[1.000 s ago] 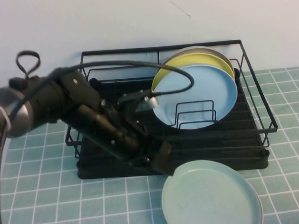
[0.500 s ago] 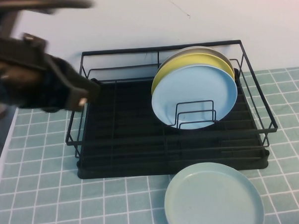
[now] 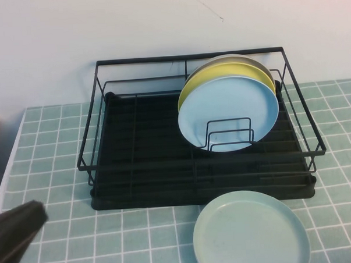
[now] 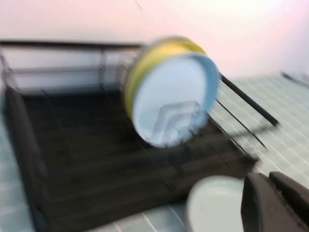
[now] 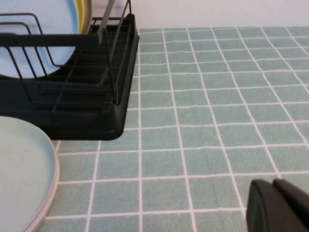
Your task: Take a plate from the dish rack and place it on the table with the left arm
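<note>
While the pale mint-green plate (image 3: 250, 231) is lying flat on the table (image 3: 139, 238) just in front of the dish rack (image 3: 199, 139), near the rack's front right corner, nothing is touching it. Its rim is sitting close to the black drip tray's front edge, and in the high view part of the plate is running off the lower border. Inside the rack, a sky-blue plate (image 3: 228, 113) is standing on edge against the wire loop dividers (image 3: 228, 132), with a yellow plate (image 3: 205, 78) leaning right behind it and one more pale rim peeking out behind that. The left gripper (image 4: 277, 203) is showing only as a dark shape at the edge of the left wrist view, next to the mint plate there (image 4: 215, 203), and its fingers are together with nothing between them; in the high view a dark part of the left arm (image 3: 14, 232) is sitting low at the near left corner, well apart from the plate and the rack. The right gripper (image 5: 277, 205) is hanging over bare tiles to the right of the rack, its two dark fingertips pressed together with nothing between them, and the plate's edge (image 5: 24, 179) is lying well away from it
</note>
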`<state>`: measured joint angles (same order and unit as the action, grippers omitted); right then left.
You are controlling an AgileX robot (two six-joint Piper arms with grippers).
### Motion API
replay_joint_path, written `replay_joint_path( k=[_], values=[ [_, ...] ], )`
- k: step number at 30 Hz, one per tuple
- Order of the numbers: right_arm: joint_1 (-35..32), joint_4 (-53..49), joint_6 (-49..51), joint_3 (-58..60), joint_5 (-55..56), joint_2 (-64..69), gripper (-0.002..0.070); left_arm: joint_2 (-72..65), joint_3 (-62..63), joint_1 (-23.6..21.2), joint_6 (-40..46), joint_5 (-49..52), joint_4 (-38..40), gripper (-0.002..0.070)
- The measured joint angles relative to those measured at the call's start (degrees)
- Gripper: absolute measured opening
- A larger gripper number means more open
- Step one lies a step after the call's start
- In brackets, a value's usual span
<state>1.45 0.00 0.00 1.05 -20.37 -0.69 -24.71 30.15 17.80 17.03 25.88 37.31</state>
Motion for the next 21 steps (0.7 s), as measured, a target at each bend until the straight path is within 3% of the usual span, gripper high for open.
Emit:
replay_joint_path(
  k=[5, 8, 21],
  values=[
    [0.0, 0.0, 0.0, 0.0, 0.0, 0.0, -0.0001, 4.7, -11.3, 0.0, 0.4, -22.9, 0.6, -0.0002],
    [0.0, 0.0, 0.0, 0.0, 0.0, 0.0, -0.0001, 4.9, -15.7, -0.1, 1.0, -31.8, 1.7, -0.0002],
    [0.0, 0.0, 0.0, 0.0, 0.0, 0.0, -0.0001, 5.8, -28.5, -0.1, 1.5, -32.4, 2.9, -0.0002]
  ],
)
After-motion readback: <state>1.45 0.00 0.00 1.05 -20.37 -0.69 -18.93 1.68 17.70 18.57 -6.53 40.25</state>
